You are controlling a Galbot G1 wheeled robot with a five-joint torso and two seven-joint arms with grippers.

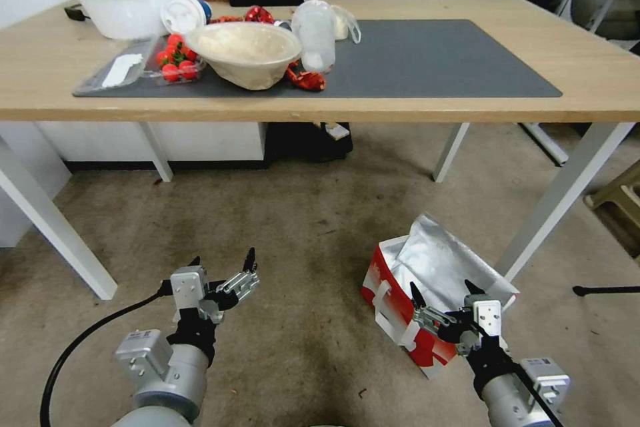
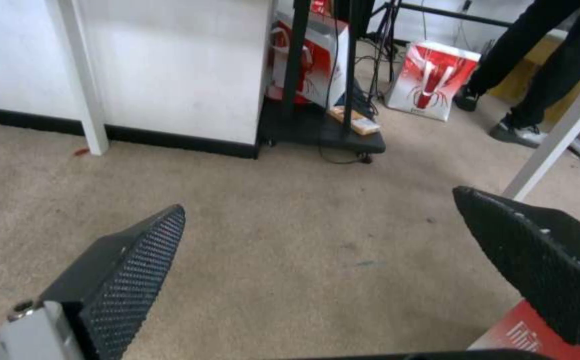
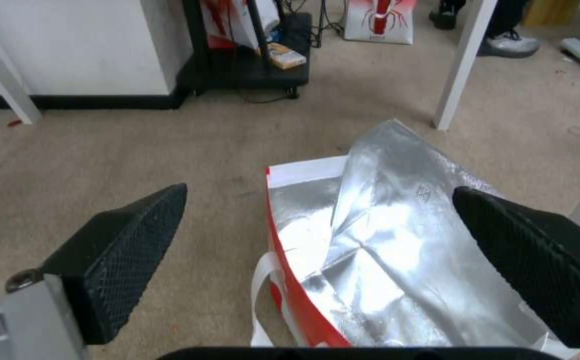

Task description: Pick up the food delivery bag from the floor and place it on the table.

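Observation:
The food delivery bag (image 1: 427,273) stands on the floor (image 1: 313,227) at the right, beside a white table leg. It is red and white with its silver foil lining (image 3: 383,240) open upward and a white strap handle (image 3: 259,280) hanging on its near side. My right gripper (image 1: 443,289) hovers open just above the bag's near rim, and its fingers (image 3: 136,235) straddle the bag's opening. My left gripper (image 1: 222,259) is open over bare floor to the bag's left; a red corner of the bag (image 2: 530,330) shows by one fingertip. The table (image 1: 600,80) with its dark grey mat (image 1: 433,60) stands ahead.
Bowls (image 1: 243,50), a tomato box (image 1: 177,60) and a plastic bottle (image 1: 315,33) crowd the table's left half. A slanted white table leg (image 1: 553,207) stands right behind the bag. A black wheeled stand (image 2: 323,130) and other red-and-white bags (image 2: 430,80) lie beyond the table.

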